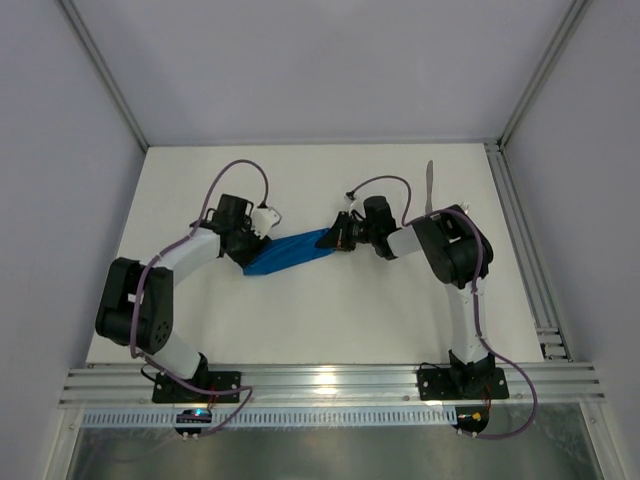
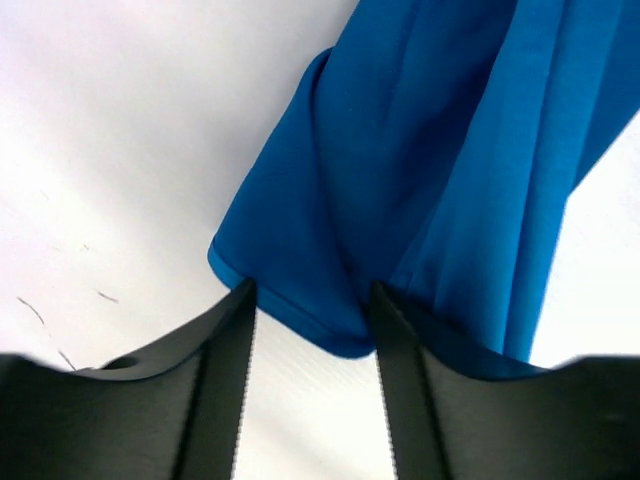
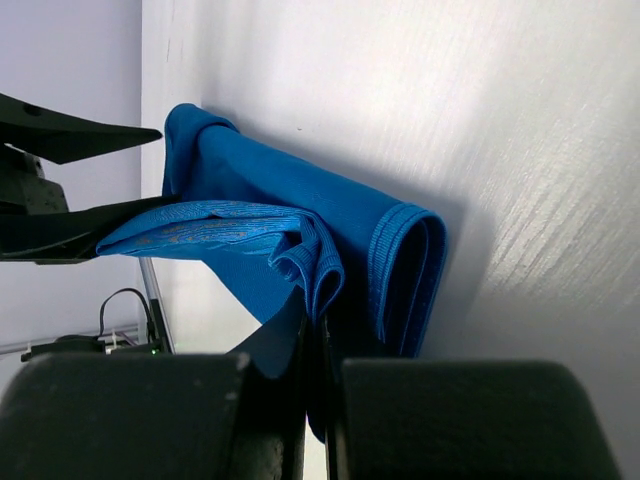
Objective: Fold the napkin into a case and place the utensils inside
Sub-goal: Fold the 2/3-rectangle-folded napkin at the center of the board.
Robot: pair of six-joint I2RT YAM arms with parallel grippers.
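The bright blue napkin point(image 1: 290, 252) is bunched into a long, loosely folded strip, stretched between my two grippers mid-table. My right gripper point(image 1: 336, 236) holds its right end; in the right wrist view it point(image 3: 318, 326) is shut on a doubled fold of the napkin point(image 3: 300, 215). My left gripper point(image 1: 252, 248) is at the napkin's left end; the left wrist view shows it point(image 2: 313, 290) open, the napkin's point(image 2: 420, 180) rounded corner lying loose between the fingertips. One slim silver utensil point(image 1: 430, 183) lies at the far right, partly hidden behind the right arm.
White enclosure walls close off the back and sides. An aluminium rail point(image 1: 520, 230) runs along the table's right edge and another point(image 1: 330, 385) along the near edge, where both arm bases are bolted.
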